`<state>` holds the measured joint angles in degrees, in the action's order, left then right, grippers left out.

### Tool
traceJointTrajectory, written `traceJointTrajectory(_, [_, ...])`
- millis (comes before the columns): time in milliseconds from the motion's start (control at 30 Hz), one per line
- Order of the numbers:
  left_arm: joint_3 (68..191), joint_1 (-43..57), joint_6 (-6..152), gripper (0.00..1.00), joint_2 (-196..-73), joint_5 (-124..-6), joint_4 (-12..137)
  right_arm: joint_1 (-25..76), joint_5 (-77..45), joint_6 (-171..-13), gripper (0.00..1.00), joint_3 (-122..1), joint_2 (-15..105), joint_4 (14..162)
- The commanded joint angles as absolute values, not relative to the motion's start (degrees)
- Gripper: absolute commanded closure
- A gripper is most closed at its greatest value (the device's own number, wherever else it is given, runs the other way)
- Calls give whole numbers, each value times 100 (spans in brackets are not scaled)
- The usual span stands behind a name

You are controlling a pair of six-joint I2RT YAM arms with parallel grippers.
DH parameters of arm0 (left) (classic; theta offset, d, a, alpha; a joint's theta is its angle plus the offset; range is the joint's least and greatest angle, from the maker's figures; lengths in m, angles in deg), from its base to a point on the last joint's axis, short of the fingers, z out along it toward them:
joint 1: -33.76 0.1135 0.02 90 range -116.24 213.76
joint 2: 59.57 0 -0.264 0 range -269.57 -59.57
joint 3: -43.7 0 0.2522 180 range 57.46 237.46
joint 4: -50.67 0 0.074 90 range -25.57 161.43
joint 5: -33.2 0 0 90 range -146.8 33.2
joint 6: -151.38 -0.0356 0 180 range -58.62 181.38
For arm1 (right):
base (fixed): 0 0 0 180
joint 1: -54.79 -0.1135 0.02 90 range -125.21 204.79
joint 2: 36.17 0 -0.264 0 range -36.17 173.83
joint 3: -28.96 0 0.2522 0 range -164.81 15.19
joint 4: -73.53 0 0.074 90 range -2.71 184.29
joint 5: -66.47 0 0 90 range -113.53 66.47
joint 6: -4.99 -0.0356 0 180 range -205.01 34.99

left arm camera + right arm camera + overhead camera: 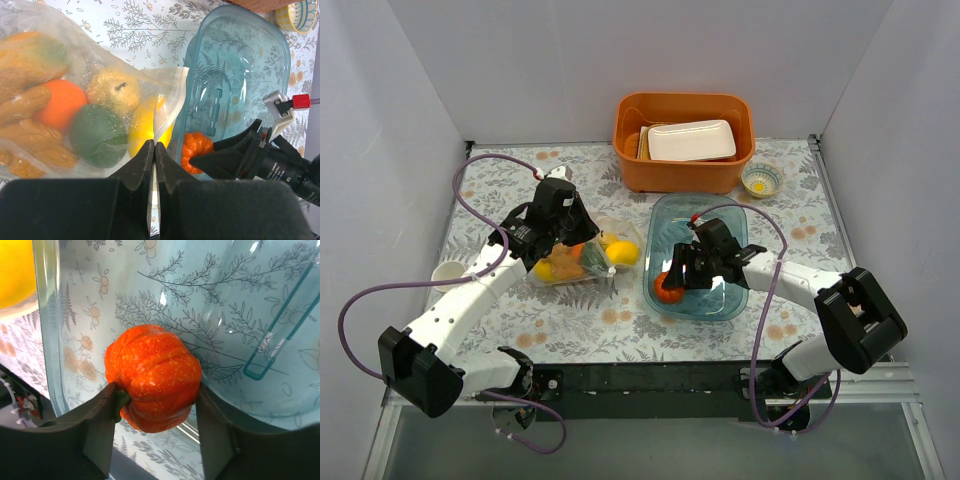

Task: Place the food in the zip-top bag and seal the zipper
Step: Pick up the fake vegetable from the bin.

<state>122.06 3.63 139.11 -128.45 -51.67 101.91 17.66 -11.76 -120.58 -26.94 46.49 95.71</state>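
The right hand (156, 407) grips the pumpkin (152, 375) inside the blue dish (225, 305). The left hand (154, 152) pinches the bag (75, 105) by its mouth edge on the counter (140, 25). The opening seems narrow, so the pumpkin may snag and drop.

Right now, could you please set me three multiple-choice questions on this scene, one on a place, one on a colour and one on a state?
1. Where is the pumpkin?
A) in the zip-top bag
B) in the blue dish
C) in the orange bin

2. What colour is the tray in the orange bin?
A) white
B) black
C) green

3. How is the left gripper?
A) wide open
B) shut on the zip-top bag's edge
C) shut on the pumpkin

Answers:
1 B, the right wrist view shows it inside the dish walls.
2 A, it shows white from above.
3 B, its fingers pinch the clear film.
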Motion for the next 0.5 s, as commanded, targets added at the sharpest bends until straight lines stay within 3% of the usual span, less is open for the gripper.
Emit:
traceJointTrajectory(0, [12259, 343, 13837, 100, -12786, -5144, 10179, 1761, -1141, -11973, 55, -2673, 4619, 9564])
traceJointTrajectory(100, [12259, 343, 13828, 100, -12821, -5152, 10161, 1761, -1132, -11955, 62, -2743, 4514, 9651])
traceJointTrajectory(467, [12215, 343, 13846, 100, -12777, -5170, 10161, 1761, -2001, -11674, 62, -3244, 3951, 10494])
